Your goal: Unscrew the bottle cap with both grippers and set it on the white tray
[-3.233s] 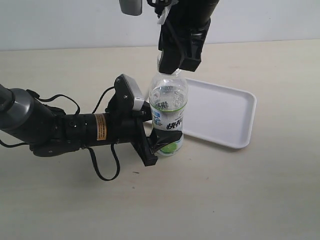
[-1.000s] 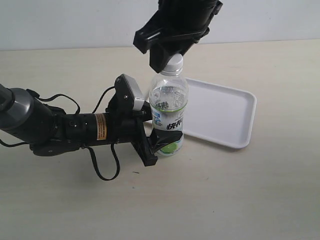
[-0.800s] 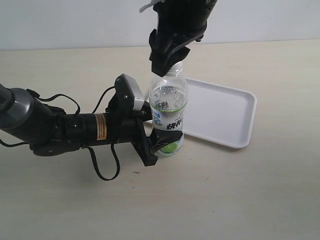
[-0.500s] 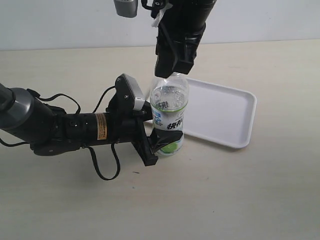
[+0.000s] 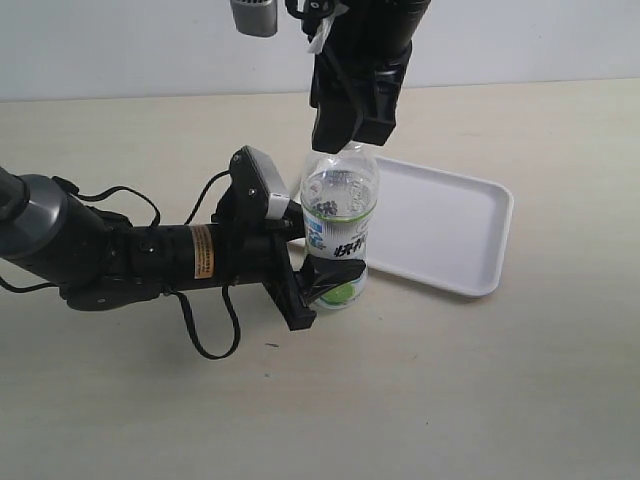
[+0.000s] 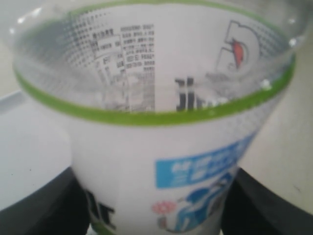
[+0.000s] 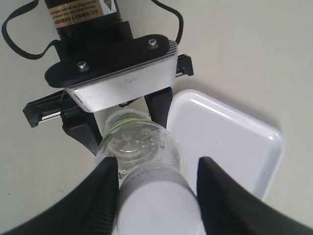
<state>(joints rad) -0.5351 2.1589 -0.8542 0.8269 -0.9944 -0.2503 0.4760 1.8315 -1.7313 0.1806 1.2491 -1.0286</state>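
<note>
Bench [image 5: 480, 400]: the bottle [image 5: 338, 195] is stood upright just beside the white tray [image 5: 440, 230], lower body clenched by the left end effector [image 5: 322, 288]. The cap [image 7: 156, 210], on the neck, is grasped by the right end effector [image 5: 347, 128]. Turning should be kept axial and the base clamp firm.

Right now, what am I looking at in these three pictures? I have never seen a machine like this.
This is a robot with two arms, each ending in a two-fingered tool. One picture is taken from outside and shows the whole scene. The other two come from small cameras on the arms' wrists. On the table stands a clear drink bottle, with a white tray beside it. The left tool clamps the bottle low down, near its base. The right tool reaches in from above, its fingers closed on the white bottle cap, which sits on the neck.
</note>
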